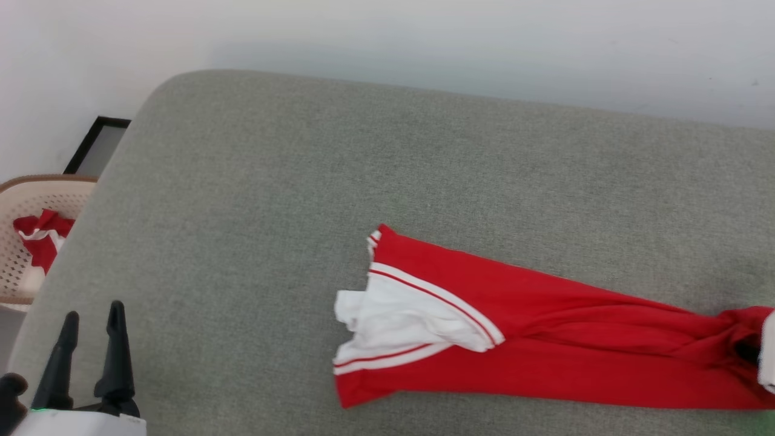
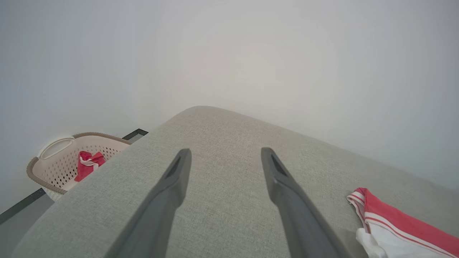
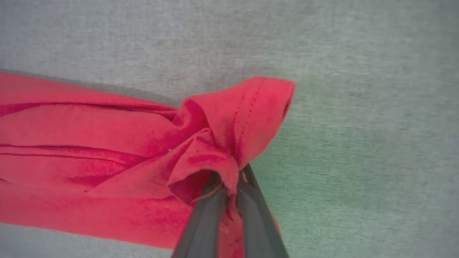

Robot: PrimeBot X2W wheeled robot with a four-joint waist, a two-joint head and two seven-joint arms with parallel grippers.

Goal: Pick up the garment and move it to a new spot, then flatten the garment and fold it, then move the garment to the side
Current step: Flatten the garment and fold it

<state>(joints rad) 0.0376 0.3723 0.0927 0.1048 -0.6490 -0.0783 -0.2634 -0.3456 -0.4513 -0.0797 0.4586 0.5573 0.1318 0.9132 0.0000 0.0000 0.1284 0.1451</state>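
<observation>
Garment (image 1: 521, 327) looks soft, light, likely sags; right gripper (image 3: 231, 179) jaws clenched on bunched hem, seemingly sound hold; left gripper (image 1: 93, 310) jaws released, well apart from garment.

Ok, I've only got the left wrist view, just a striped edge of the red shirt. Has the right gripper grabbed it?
Observer: Yes, the right gripper is shut on a bunched red end of the garment.
Operator: Is the rest off the cushion?
Observer: No, the head view shows it stretched out along the grey cushion.
Operator: Where's my left gripper from up there?
Observer: The left gripper is at the cushion's near left corner, well apart from the garment.
</observation>
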